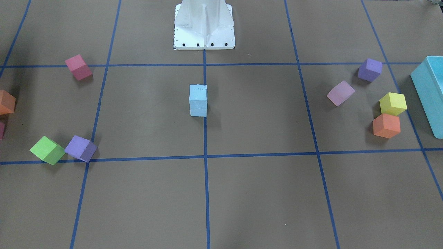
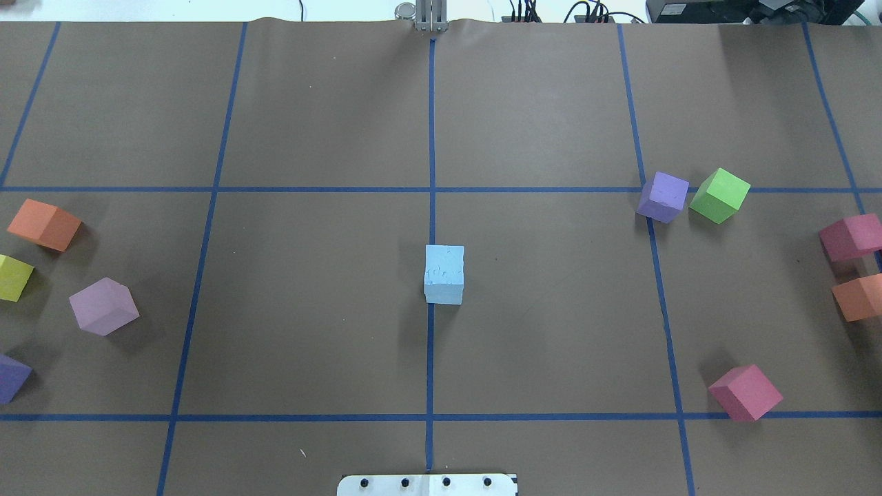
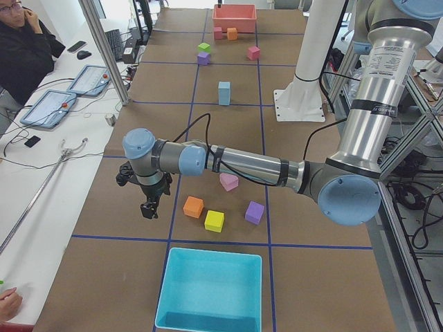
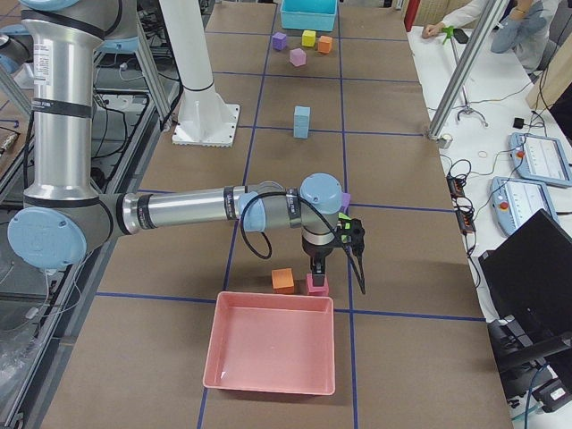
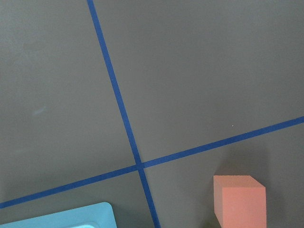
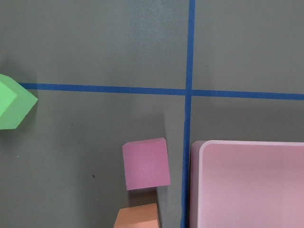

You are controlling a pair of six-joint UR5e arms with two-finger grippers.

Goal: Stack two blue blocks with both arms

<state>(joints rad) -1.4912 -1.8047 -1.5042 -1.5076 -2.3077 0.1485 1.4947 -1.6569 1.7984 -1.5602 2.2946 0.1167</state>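
Brown paper-covered surface (image 2: 303, 317). My grey tubular left arm (image 3: 249, 164) and right arm (image 4: 179, 210) hang low over opposite ends. Whether either arm's jaws are apart or together, I cannot tell. Centre: two pale sky-blue foam blocks (image 1: 198, 100), one stacked squarely atop the other, well apart from both arms.

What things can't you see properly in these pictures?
Left gripper: shows only in the exterior left view, small and dark; open or shut cannot be told.
Right gripper: only in the exterior right view; same doubt.
Teal box: cut off by the front-facing view's right edge.
Pink tray: cut off by the right wrist view's edges.
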